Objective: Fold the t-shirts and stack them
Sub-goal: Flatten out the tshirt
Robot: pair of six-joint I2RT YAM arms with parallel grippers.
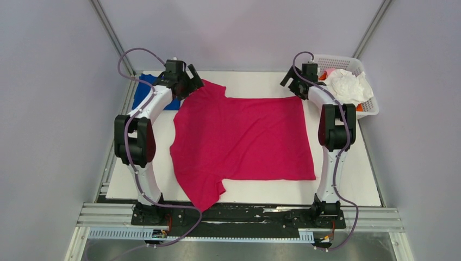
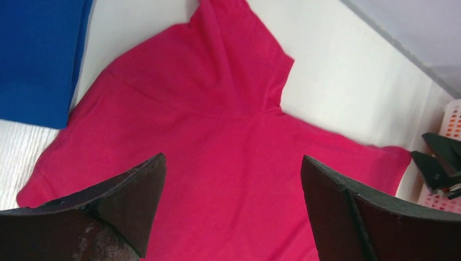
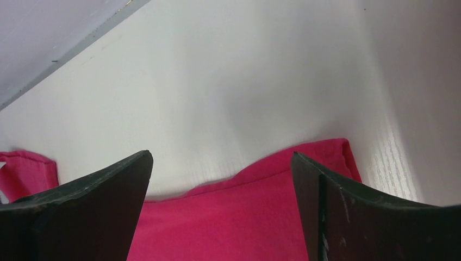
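So, magenta shirt (image 1: 244,138) spread out on table (image 1: 348,182), left hand (image 2: 234,163) and right hand (image 3: 222,157) both spread wide, empty, above its far edge

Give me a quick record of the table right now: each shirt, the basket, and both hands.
magenta t-shirt: spread flat in the middle
blue t-shirt: folded, far left corner
basket: far right corner, white cloth inside
left hand: open, empty, over magenta t-shirt's far sleeve
right hand: open, empty, over its far right corner
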